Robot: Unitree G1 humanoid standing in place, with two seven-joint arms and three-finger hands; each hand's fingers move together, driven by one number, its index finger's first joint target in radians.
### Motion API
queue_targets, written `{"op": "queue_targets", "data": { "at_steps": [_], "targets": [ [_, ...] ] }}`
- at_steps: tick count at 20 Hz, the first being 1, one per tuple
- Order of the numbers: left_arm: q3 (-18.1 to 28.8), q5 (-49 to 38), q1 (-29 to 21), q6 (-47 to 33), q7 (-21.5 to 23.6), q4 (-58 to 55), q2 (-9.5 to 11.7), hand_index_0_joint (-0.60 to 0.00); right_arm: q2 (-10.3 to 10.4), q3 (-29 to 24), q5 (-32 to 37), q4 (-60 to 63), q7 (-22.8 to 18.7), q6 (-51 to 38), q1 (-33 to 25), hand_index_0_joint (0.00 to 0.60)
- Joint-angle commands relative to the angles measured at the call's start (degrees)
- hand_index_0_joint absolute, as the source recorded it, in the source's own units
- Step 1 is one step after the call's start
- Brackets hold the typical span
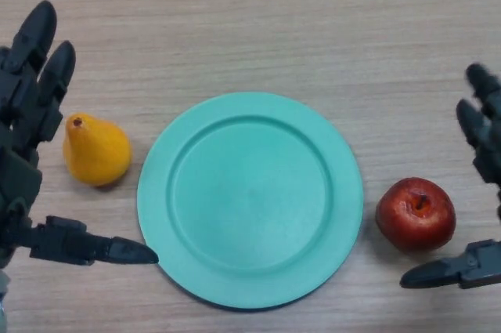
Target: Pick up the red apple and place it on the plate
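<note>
Just right of the plate (250,200), the apple (416,214) sits beside the right hand (479,192), its fingers spread, unclosed; the left hand (31,153), likewise spread, is farther off.

A: Any writing to read anywhere here?

B: None. No letters, numbers, labels or brand marks can be read.

A: Nothing on the plate (250,200)?

B: Its green face is plain, centre of the frame, no stamp or logo.

A: The apple (415,214) at lower right, or the pear (95,150) at left?

B: No stickers on the sides that show.

A: The hands?

B: The left hand (27,114) and right hand (485,192) at the frame's edges are bare black, no markings. The table (258,27) shows only wood grain.
</note>
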Motion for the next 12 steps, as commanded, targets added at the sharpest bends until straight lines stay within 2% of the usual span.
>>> {"op": "queue_targets", "data": {
  "at_steps": [1, 4, 5, 7, 8, 9, 10, 12],
  "targets": [
    [1.49, 0.6, -0.13, -9.19, 2.16, -2.05, 0.8, 0.0, -3.08, -1.67, 0.52, 3.53, -1.6, -13.23, -2.51, 0.0],
    [1.11, 1.46, -0.61, -8.53, 2.46, -2.18, 1.11, 0.0, -3.99, -0.01, -2.34, 12.6, -2.97, -18.22, -5.04, 0.0],
    [1.02, 1.63, -0.78, -8.37, 2.57, -2.28, 1.2, 0.0, -4.24, 0.13, -4.28, 15.4, -4.64, -19.6, -5.88, 0.0],
    [0.86, 1.79, -0.82, -8.25, 2.6, -2.38, 1.2, 0.0, -4.41, 0.23, -5.45, 17.09, -5.94, -20.23, -6.42, 0.2],
    [0.6, 1.98, -0.86, -8.22, 2.67, -2.43, 1.17, 0.0, -4.7, 0.36, -7.32, 19.43, -7.85, -21.11, -7.11, 0.35],
    [0.35, 2.09, -0.86, -8.18, 2.74, -2.46, 1.16, 0.0, -5.17, 0.49, -10.03, 22.12, -10.09, -22.05, -7.83, 0.45],
    [-0.13, 2.55, -0.95, -8.56, 3.11, -2.06, 1.11, 0.0, -7.1, 0.54, -22.11, 29.59, -16.8, -24.04, -9.88, 0.6],
    [-0.45, 3.43, -1.04, -9.07, 3.99, -1.45, 1.08, 0.0, -8.28, 1.07, -24.94, 29.57, -17.01, -21.74, -9.68, 0.6]
  ]
}}
